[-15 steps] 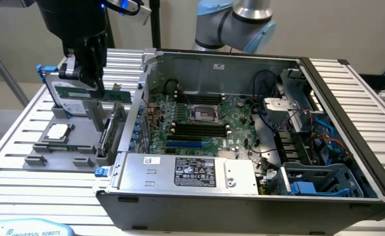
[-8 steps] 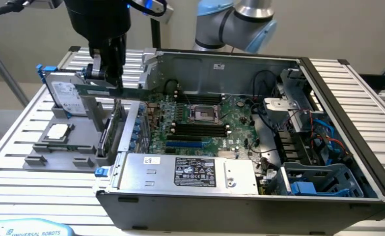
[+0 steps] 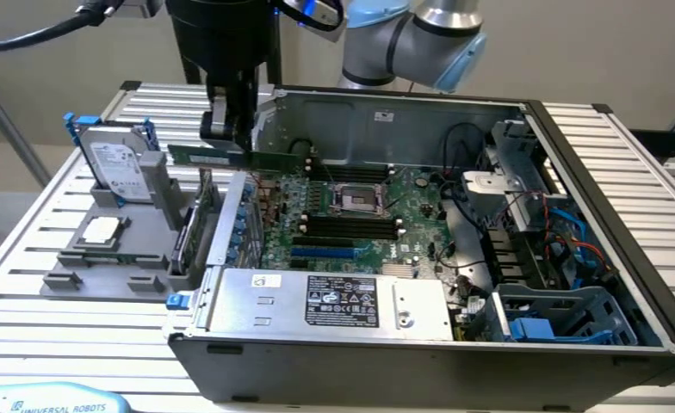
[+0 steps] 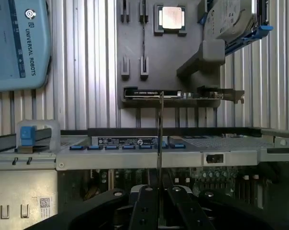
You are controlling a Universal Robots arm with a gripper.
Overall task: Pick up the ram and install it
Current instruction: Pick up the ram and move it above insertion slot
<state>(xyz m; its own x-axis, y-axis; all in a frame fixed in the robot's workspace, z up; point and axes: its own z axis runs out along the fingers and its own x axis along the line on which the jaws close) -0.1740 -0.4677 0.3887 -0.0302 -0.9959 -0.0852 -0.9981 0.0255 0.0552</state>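
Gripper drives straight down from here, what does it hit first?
Likely the case wall, through the ram the gripper holds, which seems to overhang it; the motherboard sits lower. Depth is unclear.

You get even light in the exterior view: the table (image 3: 39, 284) at lower left is bright, the computer case (image 3: 430, 120) holds shadow at centre right. In the wrist view the gripper (image 4: 160, 191) is dark, the ram (image 4: 160, 139) a thin shaded edge, and the processor chip (image 4: 171, 17) glares warmly.

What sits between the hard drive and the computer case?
An expansion card on edge in the holder, plain in the wrist view; the exterior view shows the held ram above it.
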